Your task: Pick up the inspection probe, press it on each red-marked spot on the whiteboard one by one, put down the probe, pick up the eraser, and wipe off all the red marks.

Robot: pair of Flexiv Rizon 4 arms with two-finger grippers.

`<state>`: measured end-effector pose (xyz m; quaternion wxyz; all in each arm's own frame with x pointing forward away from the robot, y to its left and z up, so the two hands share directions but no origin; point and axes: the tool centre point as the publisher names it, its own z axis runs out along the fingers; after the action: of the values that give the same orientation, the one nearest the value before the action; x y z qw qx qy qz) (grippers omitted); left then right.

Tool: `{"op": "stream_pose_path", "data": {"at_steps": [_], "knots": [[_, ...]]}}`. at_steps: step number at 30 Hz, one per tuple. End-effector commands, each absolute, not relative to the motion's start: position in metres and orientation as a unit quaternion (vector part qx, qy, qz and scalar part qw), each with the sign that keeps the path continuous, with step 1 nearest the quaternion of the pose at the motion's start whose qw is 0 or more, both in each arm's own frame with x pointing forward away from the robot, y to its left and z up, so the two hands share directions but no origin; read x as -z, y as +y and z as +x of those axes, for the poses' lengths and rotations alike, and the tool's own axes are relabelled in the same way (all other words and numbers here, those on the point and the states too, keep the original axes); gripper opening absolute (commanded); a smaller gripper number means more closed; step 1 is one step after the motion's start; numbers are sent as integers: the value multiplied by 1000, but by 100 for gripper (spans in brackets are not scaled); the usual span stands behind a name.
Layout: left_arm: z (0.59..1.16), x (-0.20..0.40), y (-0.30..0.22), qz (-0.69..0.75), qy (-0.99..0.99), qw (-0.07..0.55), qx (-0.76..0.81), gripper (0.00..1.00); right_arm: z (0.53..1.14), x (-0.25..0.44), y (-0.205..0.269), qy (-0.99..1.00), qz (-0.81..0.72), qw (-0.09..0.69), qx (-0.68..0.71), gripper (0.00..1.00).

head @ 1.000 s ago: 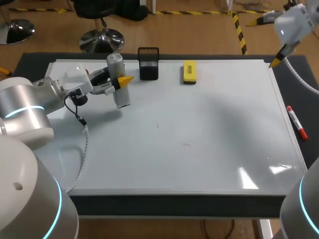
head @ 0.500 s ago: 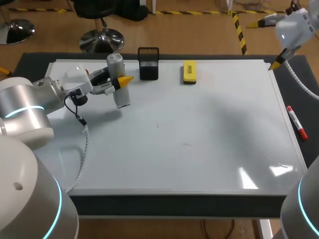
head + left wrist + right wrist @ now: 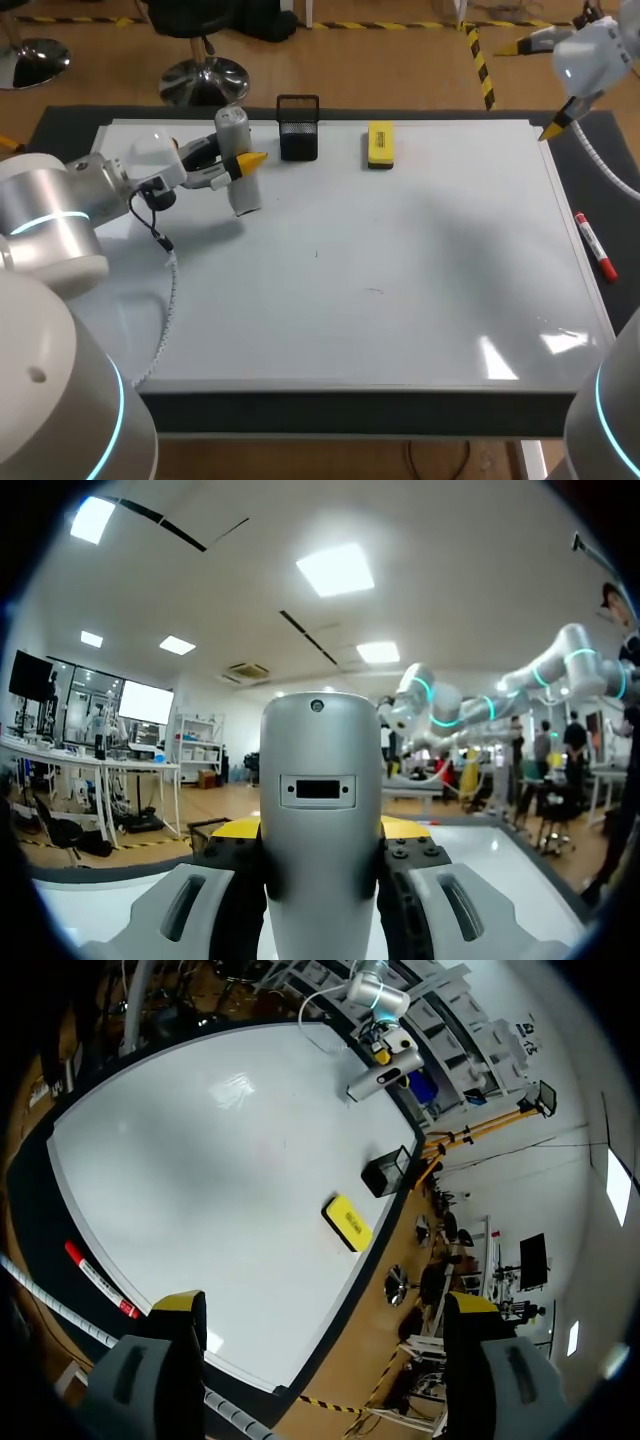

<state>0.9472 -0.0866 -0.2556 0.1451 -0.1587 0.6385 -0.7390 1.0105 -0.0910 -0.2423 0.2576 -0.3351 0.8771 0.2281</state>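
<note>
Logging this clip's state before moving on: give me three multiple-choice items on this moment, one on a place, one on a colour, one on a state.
1. Where is the eraser? A. on the floor. B. on the whiteboard, by its far edge. C. hanging off the near edge.
2. What colour is the probe? A. grey. B. red. C. yellow.
3. The left pincer is: A. open. B. shut on the eraser. C. shut on the probe.
Key: B, it lies near the black holder; A, grey in the head view; C, both fingers clamp its sides.
</note>
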Motion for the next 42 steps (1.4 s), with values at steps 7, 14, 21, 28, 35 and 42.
{"op": "stream_pose_path", "data": {"at_steps": [7, 14, 21, 28, 35, 42], "knots": [[997, 222, -107, -94, 656, 112, 740, 0, 1011, 242, -91, 877, -336, 256, -227, 100], [1022, 191, -123, -41, 660, 95, 744, 0, 1011, 242, -91, 877, -336, 256, -227, 100], [1045, 172, -138, 3, 664, 75, 744, 0, 1011, 242, -91, 877, -336, 256, -227, 100], [1065, 166, -155, 31, 657, 51, 752, 0, 1011, 242, -91, 877, -336, 256, -227, 100], [1079, 171, -170, 59, 654, 34, 753, 0, 1011, 242, -91, 877, -336, 256, -227, 100], [1090, 182, -175, 67, 652, 22, 755, 0, 1011, 242, -91, 877, -336, 256, -227, 100]]}}
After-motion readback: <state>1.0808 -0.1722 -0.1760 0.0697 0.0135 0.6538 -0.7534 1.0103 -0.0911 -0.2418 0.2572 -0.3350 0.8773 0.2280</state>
